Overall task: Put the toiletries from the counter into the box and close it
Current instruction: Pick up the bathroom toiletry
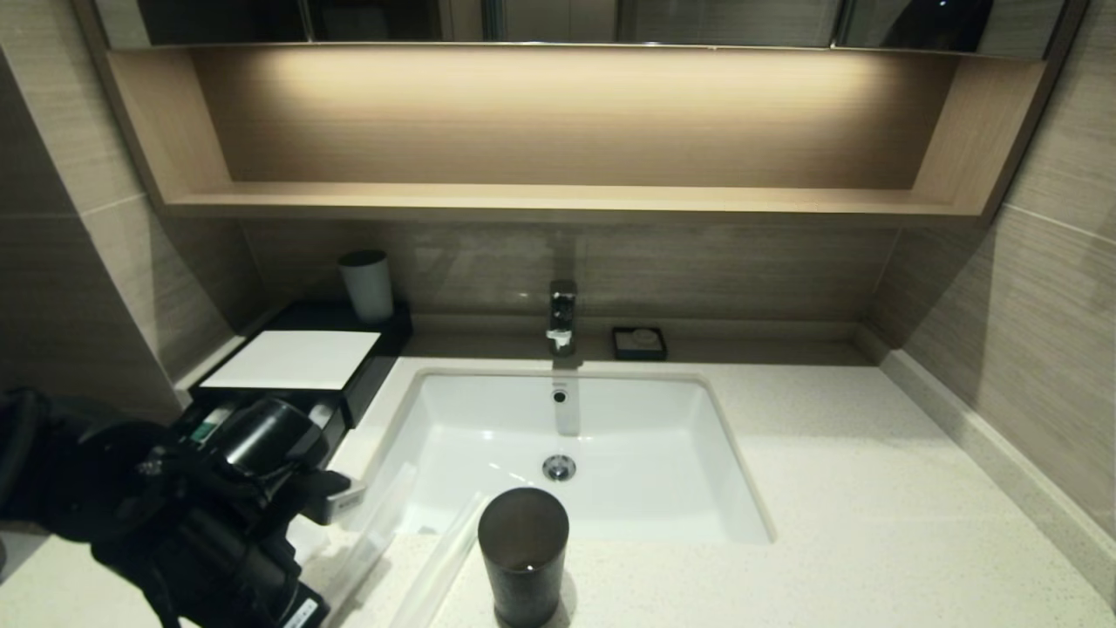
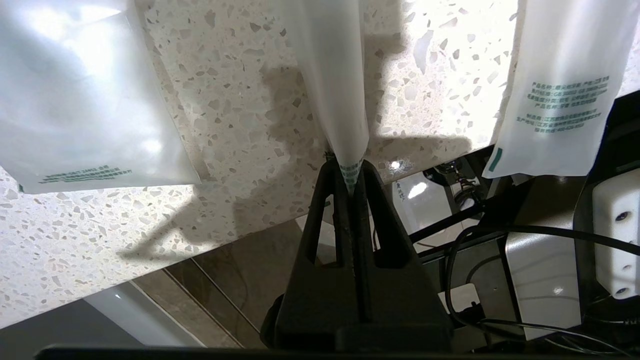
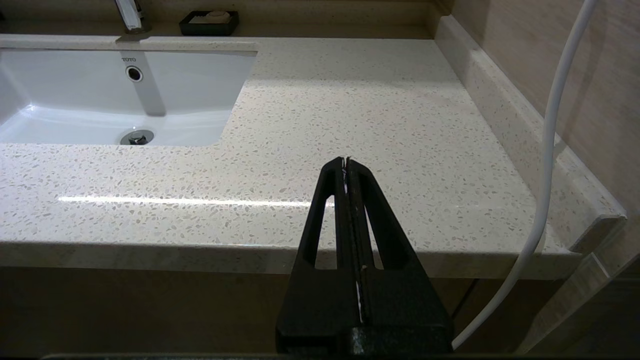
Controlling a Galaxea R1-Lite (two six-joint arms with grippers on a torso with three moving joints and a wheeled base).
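Packet [image 2: 330, 75] pinched in left tool [image 2: 351, 172]

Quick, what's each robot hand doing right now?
Left gripper: shut on a packet above the counter.
Right gripper: shut, empty, at the counter's edge.

At the frame's left, the black box [image 1: 370, 366] with its white sheet top sits against the wall, drawer pulled open. One long clear packet lies slanted at lower centre on the speckled counter [image 1: 828, 488].
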